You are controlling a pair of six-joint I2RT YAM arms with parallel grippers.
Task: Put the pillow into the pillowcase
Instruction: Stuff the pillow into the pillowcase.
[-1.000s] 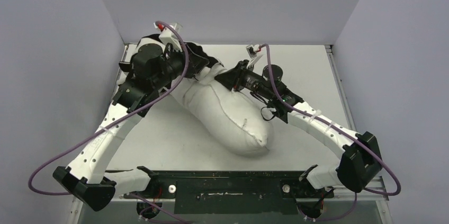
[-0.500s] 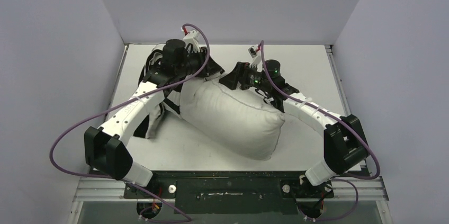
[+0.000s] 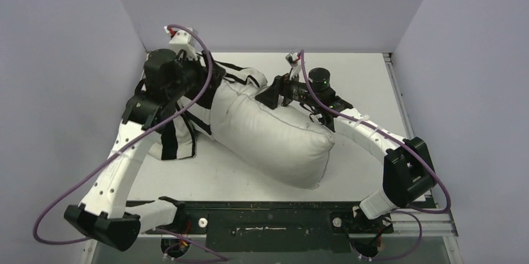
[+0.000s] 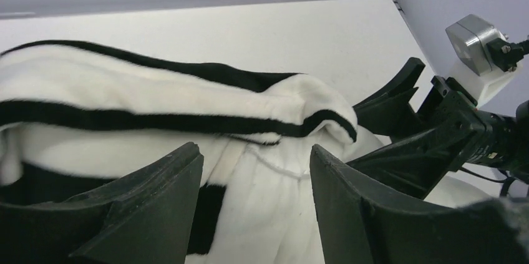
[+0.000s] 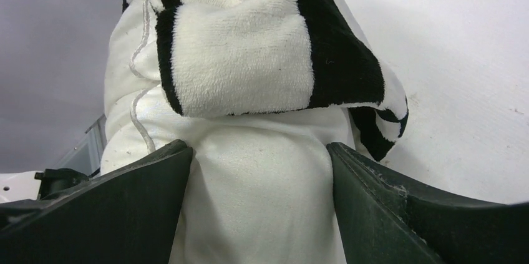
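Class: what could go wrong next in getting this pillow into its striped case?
1. The left gripper and right gripper stand open, and the pillowcase caps only the far end of the pillow: it may slip off.
2. The rest lies bunched beside it; a regrasp might pinch one layer.

Robotics laboratory test cell. A flat white tabletop (image 3: 374,83) is enclosed on three sides by plain, unmarked pale lavender-grey wall panels (image 3: 268,2), which form a bare booth and not a furnished room. Two jointed white-and-black robot arms (image 3: 125,158) are bolted to a black metal mounting rail (image 3: 268,220) at the near edge of the bench, with loose purple cables (image 3: 43,214) looping from base to wrist. The plump off-white fabric pillow (image 3: 274,139) lies on this bench surface between the arms.
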